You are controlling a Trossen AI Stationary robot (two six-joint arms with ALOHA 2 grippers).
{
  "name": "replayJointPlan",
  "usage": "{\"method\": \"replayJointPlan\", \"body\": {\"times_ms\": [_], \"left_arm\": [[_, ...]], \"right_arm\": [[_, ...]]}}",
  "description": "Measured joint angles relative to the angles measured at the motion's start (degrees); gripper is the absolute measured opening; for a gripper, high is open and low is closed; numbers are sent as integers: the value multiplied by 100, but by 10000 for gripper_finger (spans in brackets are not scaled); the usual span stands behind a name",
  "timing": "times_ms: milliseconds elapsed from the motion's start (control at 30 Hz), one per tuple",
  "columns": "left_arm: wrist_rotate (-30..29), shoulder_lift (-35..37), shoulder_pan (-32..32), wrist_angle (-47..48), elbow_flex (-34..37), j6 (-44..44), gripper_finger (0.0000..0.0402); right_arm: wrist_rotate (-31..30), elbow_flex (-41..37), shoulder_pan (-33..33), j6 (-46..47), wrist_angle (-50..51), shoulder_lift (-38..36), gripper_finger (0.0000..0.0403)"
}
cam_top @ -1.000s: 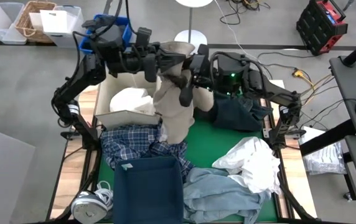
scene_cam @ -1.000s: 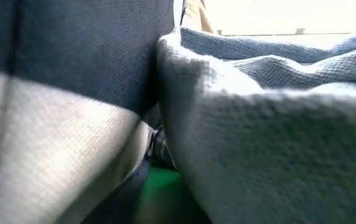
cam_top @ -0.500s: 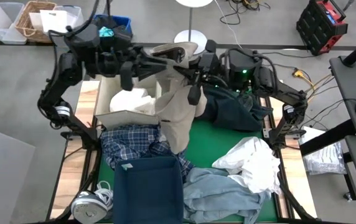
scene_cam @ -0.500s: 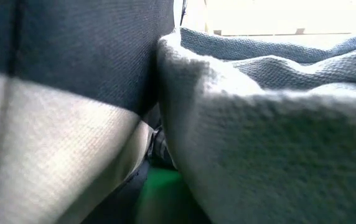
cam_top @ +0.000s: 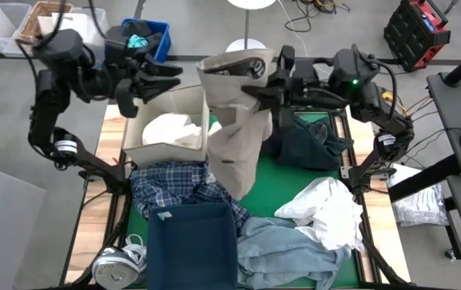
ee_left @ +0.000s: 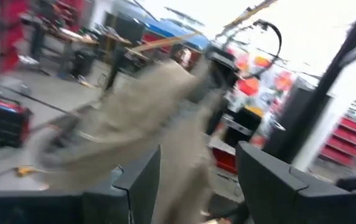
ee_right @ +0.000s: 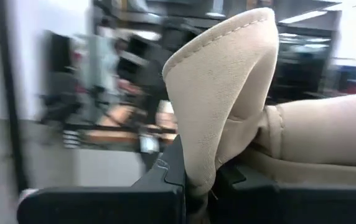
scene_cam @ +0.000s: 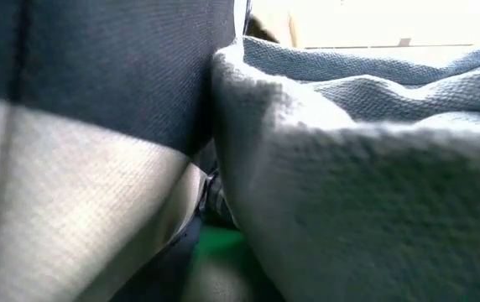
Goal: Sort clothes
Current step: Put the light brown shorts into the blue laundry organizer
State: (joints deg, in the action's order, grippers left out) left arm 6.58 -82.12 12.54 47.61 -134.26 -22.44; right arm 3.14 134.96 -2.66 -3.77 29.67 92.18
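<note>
Holding tan shirt (cam_top: 234, 129) up: right hand (cam_top: 256, 91) pinches edge tight. Left hand (cam_top: 151, 79) open, empty. Lower slowly, away from white shirts (cam_top: 172, 129).

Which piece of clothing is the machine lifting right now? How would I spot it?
Look at the far end of the green table, between the two dark arms. The tan shirt hangs there in the air, pinched at the top by the right pincer. Every other garment lies on the table or in a box.
</note>
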Motion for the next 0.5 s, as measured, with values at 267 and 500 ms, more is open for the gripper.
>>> {"method": "replayJointPlan", "body": {"times_ms": [267,500], "left_arm": [[-1039,208,4,3,0,131,187],[-936,255,4,3,0,99,187]], "right_arm": [[1055,0,244,719,-630,97,17],[1074,0,848,823,-1541,362,17]]}}
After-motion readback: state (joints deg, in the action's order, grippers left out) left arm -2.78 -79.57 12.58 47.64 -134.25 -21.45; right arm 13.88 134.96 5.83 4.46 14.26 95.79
